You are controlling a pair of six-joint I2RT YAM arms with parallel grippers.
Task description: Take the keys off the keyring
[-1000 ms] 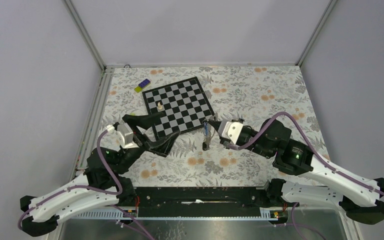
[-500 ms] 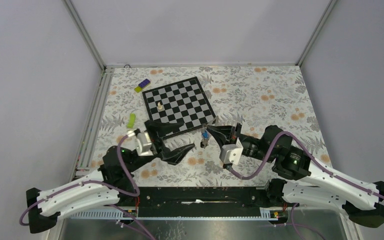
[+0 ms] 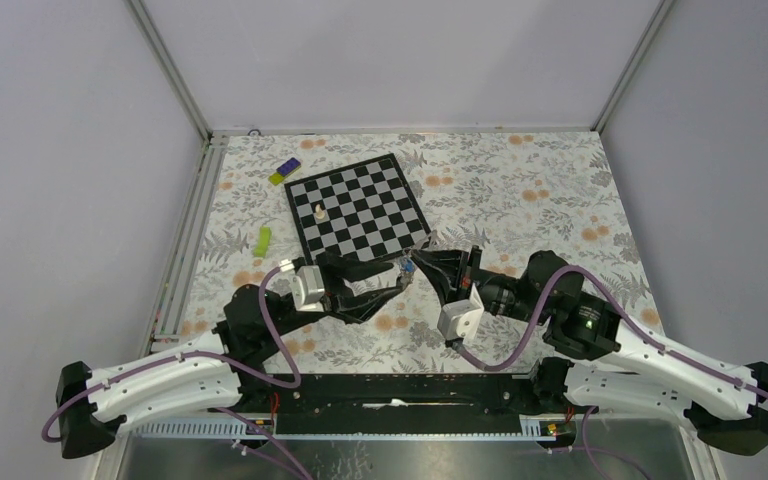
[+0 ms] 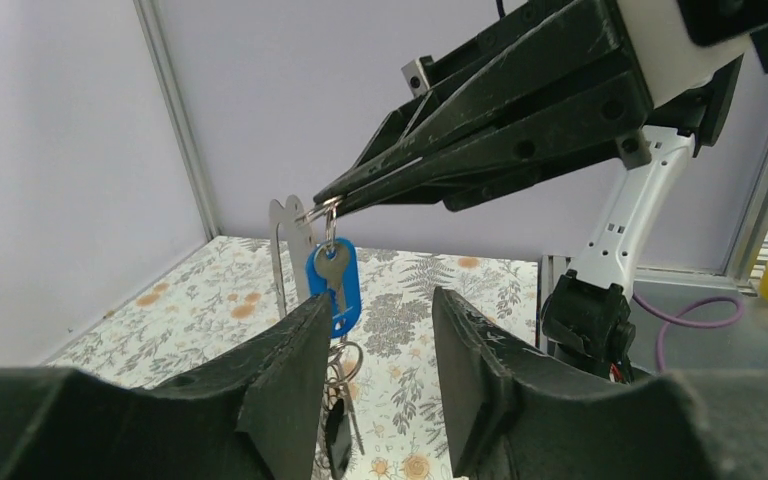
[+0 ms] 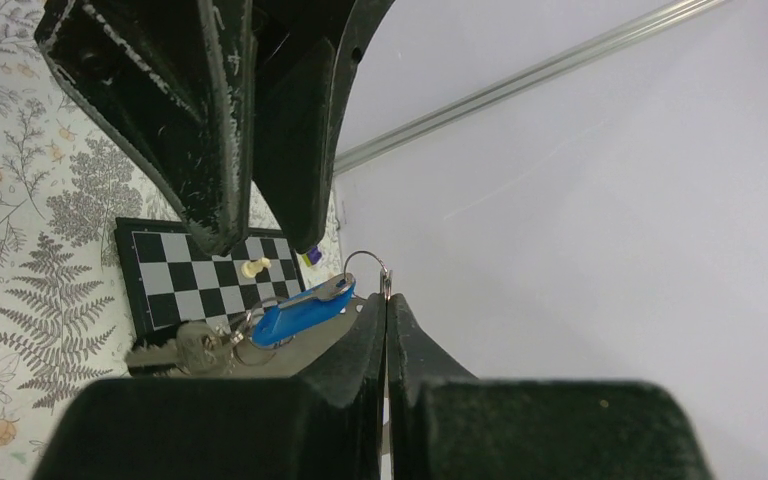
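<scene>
While the right end effector (image 5: 388,300) is clamped on the keyring (image 4: 318,287), held above the bench (image 3: 520,190), the keys (image 5: 188,347) hang at its 6 o'clock, long axis vertical, facing the nearer left end effector (image 4: 370,350), jaws parted.

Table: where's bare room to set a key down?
Bare cloth right of the chessboard, out to the table edge, and behind the board. Crowded where the left tool and right tool meet at the keyring.

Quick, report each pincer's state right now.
Left pincer: open, just short of the hanging keys, gripping nothing.
Right pincer: shut on the keyring.
</scene>
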